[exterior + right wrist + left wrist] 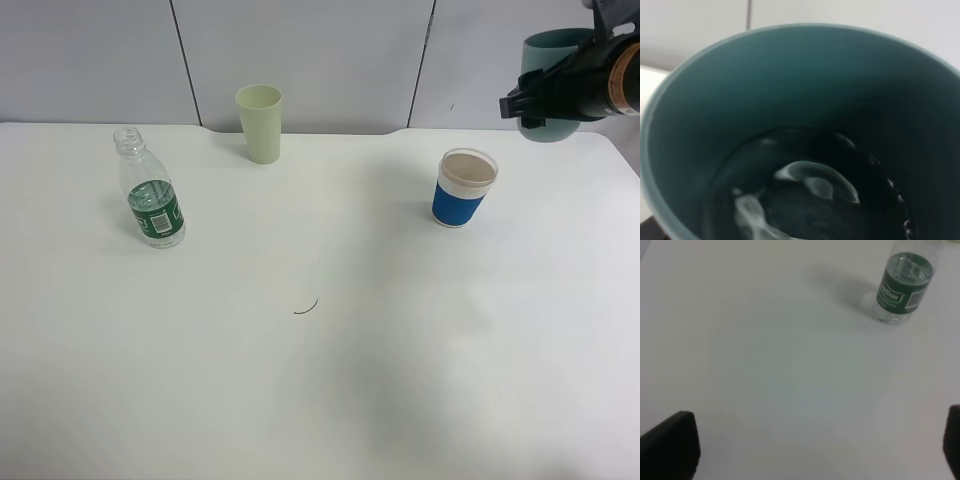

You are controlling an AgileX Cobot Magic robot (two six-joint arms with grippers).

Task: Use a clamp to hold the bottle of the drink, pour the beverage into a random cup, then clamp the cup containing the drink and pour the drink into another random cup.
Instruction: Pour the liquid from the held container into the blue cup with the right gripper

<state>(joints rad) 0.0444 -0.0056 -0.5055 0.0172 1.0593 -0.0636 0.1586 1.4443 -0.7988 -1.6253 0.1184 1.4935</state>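
Note:
My right clamp point(541, 101) is shut on the teal cup point(556, 45), holding it in the air at the back right, above and to the right of the blue-sleeved white cup point(462, 188). The right wrist view looks straight into the teal cup point(765, 85), where the clear beverage point(805, 200) lies at the bottom. The capless bottle point(152, 195) with the green label stands upright on the left of the table with some liquid in it. My left clamp point(810, 450) is open, its black fingertips point(670, 445) wide apart over bare table, well short of the bottle point(902, 285).
A pale yellow-green cup point(260, 122) stands at the back, left of centre, near the wall. A small dark curved mark point(307, 308) lies on the white table point(320, 400). The left arm does not show in the high view.

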